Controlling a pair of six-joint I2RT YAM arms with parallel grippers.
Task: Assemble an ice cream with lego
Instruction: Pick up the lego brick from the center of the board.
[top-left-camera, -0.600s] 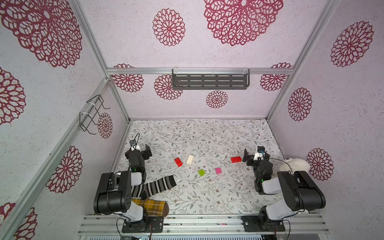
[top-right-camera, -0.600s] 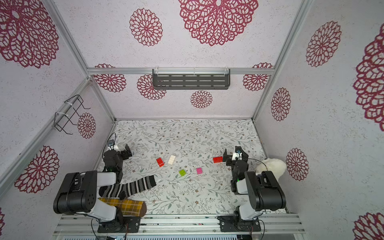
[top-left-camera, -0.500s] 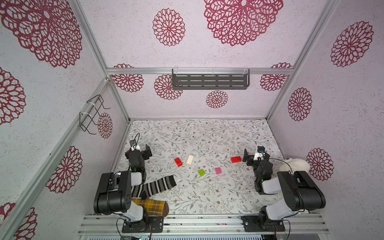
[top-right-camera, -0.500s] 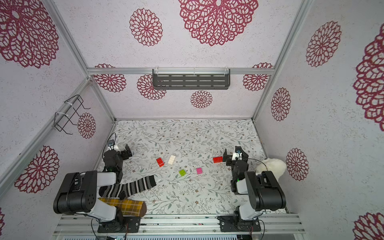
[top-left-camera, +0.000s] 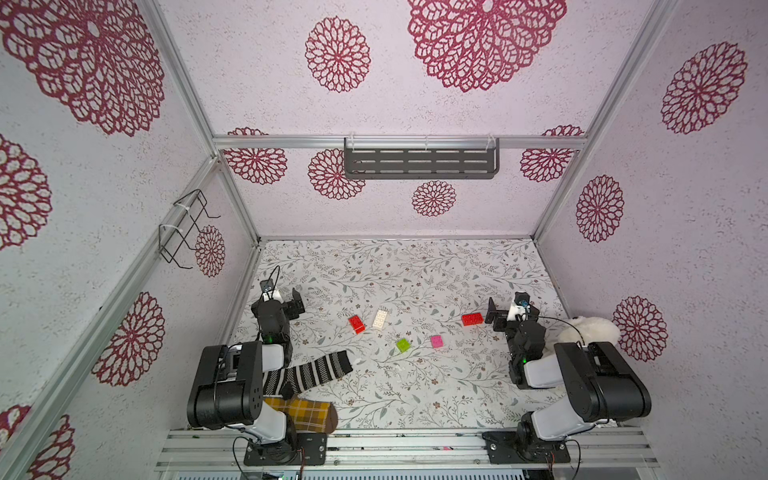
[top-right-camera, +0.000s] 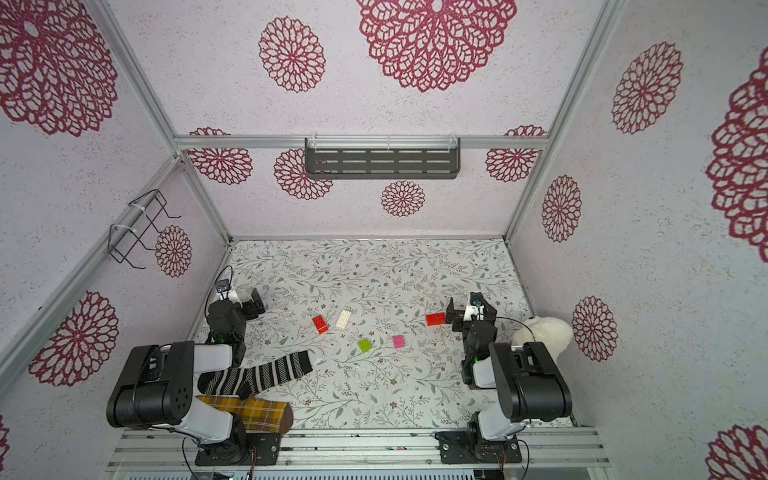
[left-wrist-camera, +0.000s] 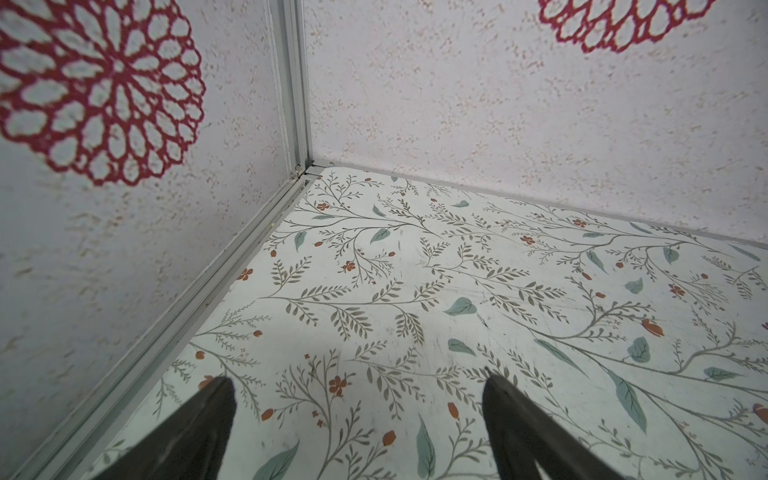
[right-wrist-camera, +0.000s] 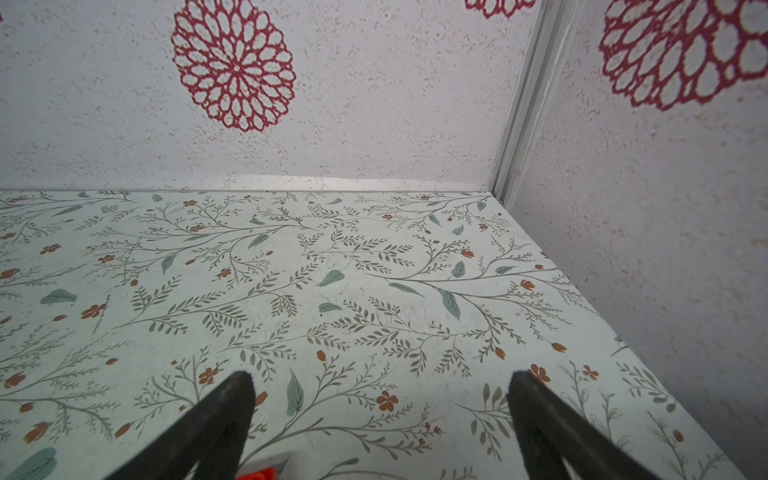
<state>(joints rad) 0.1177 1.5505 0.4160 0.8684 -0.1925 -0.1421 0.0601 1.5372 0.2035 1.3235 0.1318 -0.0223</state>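
Lego all loose on the table (top-left-camera: 395, 274), nothing joined yet. One red brick (top-left-camera: 356, 324) lies just beside the cream-white brick (top-left-camera: 380, 319) near the centre. The lime green brick (top-left-camera: 402, 345) and pink brick (top-left-camera: 436, 341) lie nearer the arms. The second red brick (top-left-camera: 473, 319) sits off toward the right arm. Right fingers (top-left-camera: 491, 308) are spread wide, empty, and point at the far wall. The second red brick lies just beside the inner one, on the table-centre side; whether they touch is unclear. Its long axis runs across the table, roughly in line with the finger gap. Left fingers (top-left-camera: 297, 296) are spread, empty, well apart from every brick. Judgement: right arm is nearer; it needs a sideways shift toward centre, and probably a wrist turn.
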